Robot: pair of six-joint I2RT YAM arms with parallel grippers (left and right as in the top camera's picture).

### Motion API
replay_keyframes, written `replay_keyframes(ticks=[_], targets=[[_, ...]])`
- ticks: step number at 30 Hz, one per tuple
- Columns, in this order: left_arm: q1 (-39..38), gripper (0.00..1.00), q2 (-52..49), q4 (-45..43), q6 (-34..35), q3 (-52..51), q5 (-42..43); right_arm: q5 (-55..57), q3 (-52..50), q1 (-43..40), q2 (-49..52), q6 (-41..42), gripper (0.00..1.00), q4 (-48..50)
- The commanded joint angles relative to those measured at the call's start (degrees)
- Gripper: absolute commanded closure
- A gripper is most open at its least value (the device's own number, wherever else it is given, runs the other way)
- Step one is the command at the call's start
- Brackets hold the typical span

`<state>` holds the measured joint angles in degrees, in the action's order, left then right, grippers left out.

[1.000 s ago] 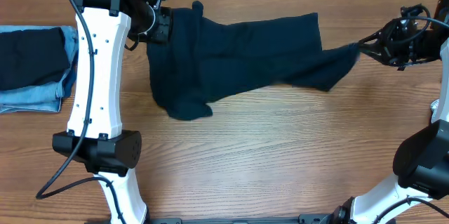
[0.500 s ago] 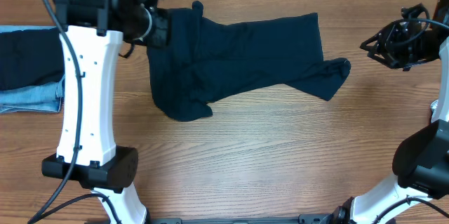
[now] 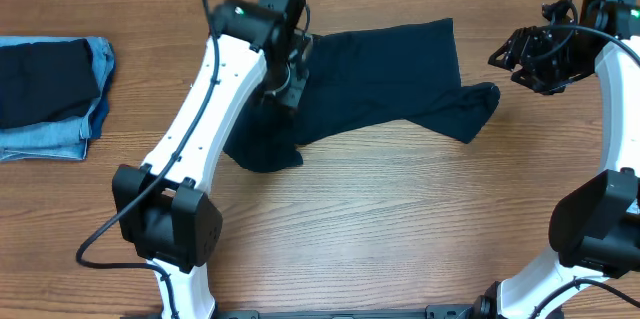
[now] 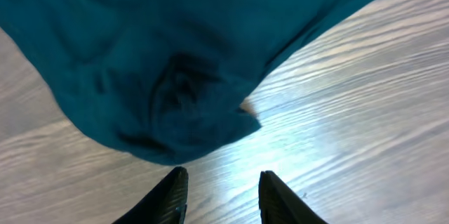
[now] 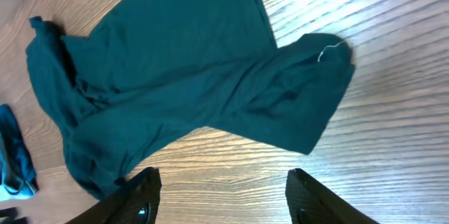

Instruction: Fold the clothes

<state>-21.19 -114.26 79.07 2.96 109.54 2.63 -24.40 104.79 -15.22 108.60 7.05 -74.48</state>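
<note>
**Left wrist view: fingers free beside a rumpled shirt**

The left fingers (image 4: 172,196) stand slightly apart with only bare wood-grain counter (image 4: 337,112) between them. They hover just beside the bunched lump of the plain dark navy cloth shirt (image 4: 154,62). The right fingers (image 5: 140,199) are spread wide and hold nothing, off toward the counter's right edge and clear of the shirt's sleeve (image 5: 309,90).

I judge the step in hand to be laying the shirt flat before any fold. Next, each arm likely needs to pinch an outer edge and pull outward.

The shirt lies creased near the middle of the counter's far edge, its sleeve twisted. A folded stack of dark navy and light blue denim pieces (image 3: 45,94) sits at the left edge.
</note>
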Motion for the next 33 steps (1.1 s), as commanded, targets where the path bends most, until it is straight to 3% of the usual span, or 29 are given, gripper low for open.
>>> replay_keyframes(ticks=[1,7,10,18,22,27,33], targets=[[-0.8,0.63,-0.1,-3.8,1.4,-8.0,-1.6,1.3,0.6,-0.3,-1.3,0.7,0.38,0.5],[-1.8,0.58,-0.1,-15.3,1.3,-17.8,-3.5,1.3,0.6,-0.3,-1.3,0.6,0.38,0.6],[-2.1,0.5,-0.1,-21.3,0.3,-22.1,-7.3,1.3,0.6,-0.3,-1.3,0.4,0.38,0.5],[-1.3,0.42,-0.3,-29.0,-1.7,-24.3,-7.7,1.3,0.6,-0.3,-1.3,0.4,0.38,0.5],[-1.2,0.44,-1.6,-29.4,-2.6,-24.3,-7.4,1.3,0.6,-0.3,-1.3,0.4,0.38,0.5],[-1.3,0.55,-2.7,-27.4,-2.6,-24.4,-4.8,1.5,0.6,-0.3,-1.3,0.4,0.38,0.5],[-1.3,0.54,-2.7,-25.8,-2.5,-25.4,-3.9,1.5,0.6,-0.3,-1.3,0.4,0.38,0.5]])
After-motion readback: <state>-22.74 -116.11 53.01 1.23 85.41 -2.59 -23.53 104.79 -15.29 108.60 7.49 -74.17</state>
